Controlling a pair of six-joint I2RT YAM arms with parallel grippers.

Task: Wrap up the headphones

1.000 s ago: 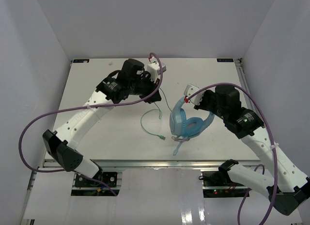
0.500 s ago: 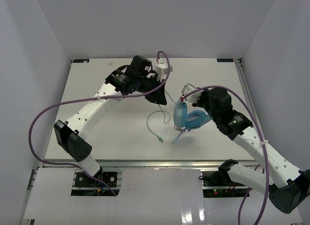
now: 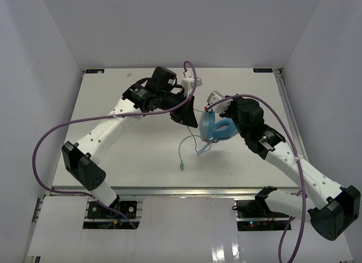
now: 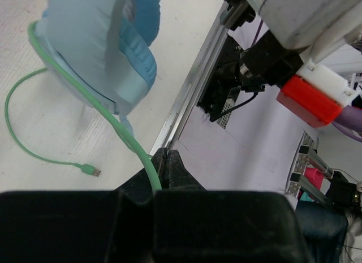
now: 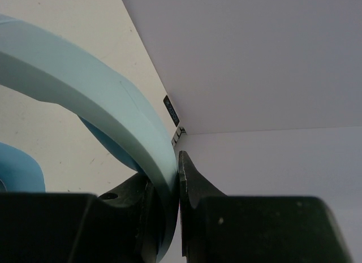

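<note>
Slipping is the worry: the left gripper (image 4: 165, 161) pinches the thin green cable (image 4: 107, 113) just below an ear cup (image 4: 133, 62), and a hard pull could drag it free. The right gripper (image 5: 172, 172) clamps the headband (image 5: 85, 87), holding the headphones (image 3: 218, 129) above the table (image 3: 141, 161) (mid-table, turned on edge). A second ago they sat flatter, a little nearer the front edge.

A robotics lab test cell, by the look of it: white panel walls (image 3: 51, 42) box in the space behind and beside the left gripper (image 4: 166, 161). A white table (image 3: 113, 155) lies under it. An aluminium rail (image 3: 169, 189) nearer in carries two arms (image 3: 107, 130) trailing purple cables (image 3: 34, 161).
</note>
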